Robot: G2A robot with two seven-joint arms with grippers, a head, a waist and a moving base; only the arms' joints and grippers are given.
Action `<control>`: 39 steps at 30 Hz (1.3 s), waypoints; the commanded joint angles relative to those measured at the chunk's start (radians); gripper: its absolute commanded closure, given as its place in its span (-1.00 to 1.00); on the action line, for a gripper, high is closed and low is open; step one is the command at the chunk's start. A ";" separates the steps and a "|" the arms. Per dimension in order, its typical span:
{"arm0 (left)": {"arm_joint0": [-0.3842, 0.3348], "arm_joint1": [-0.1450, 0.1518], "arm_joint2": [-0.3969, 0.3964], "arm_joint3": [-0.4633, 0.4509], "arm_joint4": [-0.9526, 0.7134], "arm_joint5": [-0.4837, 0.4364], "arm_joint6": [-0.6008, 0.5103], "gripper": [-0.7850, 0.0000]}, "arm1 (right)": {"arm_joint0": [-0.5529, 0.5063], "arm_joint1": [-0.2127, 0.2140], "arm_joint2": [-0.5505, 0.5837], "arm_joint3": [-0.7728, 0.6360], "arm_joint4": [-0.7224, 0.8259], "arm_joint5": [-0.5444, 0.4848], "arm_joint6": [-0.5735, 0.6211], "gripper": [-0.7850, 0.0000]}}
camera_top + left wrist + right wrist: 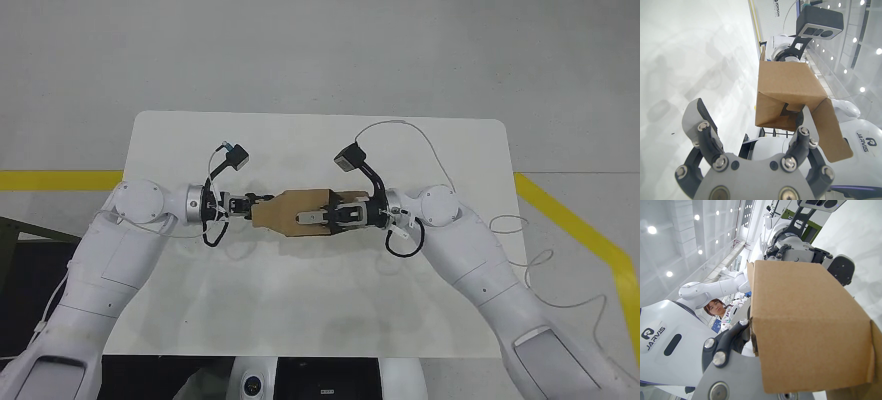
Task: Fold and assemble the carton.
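Observation:
A brown cardboard carton [292,213] is held above the middle of the white table [320,140], between my two arms. My right gripper [320,215] is shut on the carton's wall. In the right wrist view, the carton [806,321] covers most of that gripper and one finger [738,314] shows beside it. My left gripper [752,104] stands open at the carton's other end [785,87]. One of its fingers [807,121] rests against a loose flap [831,132], and the other finger [704,113] is off to the side. The end flaps there are partly folded in.
Cables loop from both wrists over the table [410,135]. Yellow tape [60,180] marks the floor to the left and right of the table. Bare tabletop lies in front of and behind the carton.

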 commanded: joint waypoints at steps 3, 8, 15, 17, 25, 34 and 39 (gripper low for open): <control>-0.003 -0.001 0.001 0.014 -0.005 0.001 -0.002 -1.00 | -0.004 0.002 0.007 0.007 -0.004 -0.001 0.000 1.00; -0.012 0.002 -0.018 0.039 -0.018 -0.002 0.004 -1.00 | -0.011 0.011 0.032 0.017 -0.015 -0.005 -0.005 1.00; -0.010 0.007 -0.039 0.042 -0.021 0.002 0.007 -1.00 | -0.025 0.026 0.075 0.044 -0.048 -0.011 -0.015 1.00; -0.008 0.009 -0.046 0.032 -0.028 0.004 0.007 -1.00 | -0.029 0.030 0.084 0.057 -0.069 -0.004 -0.028 1.00; 0.009 0.013 -0.058 -0.039 -0.030 0.007 0.003 -1.00 | -0.040 0.032 0.089 0.043 -0.118 0.027 -0.064 1.00; 0.018 0.013 -0.046 0.002 0.004 0.020 0.027 -1.00 | -0.037 0.025 0.072 0.000 -0.124 0.031 -0.052 1.00; 0.009 0.011 -0.039 0.031 0.004 0.017 0.026 -1.00 | -0.037 0.023 0.072 -0.015 -0.113 0.025 -0.043 1.00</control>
